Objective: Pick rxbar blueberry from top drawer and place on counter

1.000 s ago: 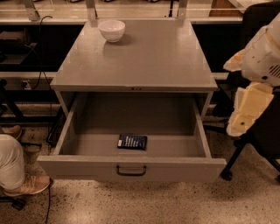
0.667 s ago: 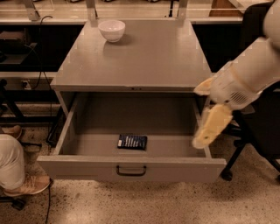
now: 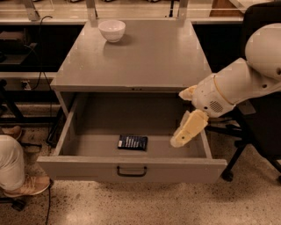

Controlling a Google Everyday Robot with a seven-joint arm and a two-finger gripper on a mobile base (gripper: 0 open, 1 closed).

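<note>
The rxbar blueberry (image 3: 132, 142) is a small dark blue wrapped bar lying flat on the floor of the open top drawer (image 3: 131, 169), near the middle front. The drawer has a dark curved handle on its front panel. The counter (image 3: 145, 57) is the grey cabinet top above it. My gripper (image 3: 186, 132) hangs from the pale arm coming in from the right, over the drawer's right part, to the right of the bar and apart from it. It holds nothing.
A white bowl (image 3: 112, 30) stands at the counter's back left. A pale bench with upright posts (image 3: 131, 13) runs behind. A person's leg and shoe (image 3: 19, 180) are at the lower left. A dark chair (image 3: 259, 127) stands at the right.
My arm has swung in from the right and down, bringing the gripper from outside the cabinet to over the drawer's right part. The bar has not moved.
</note>
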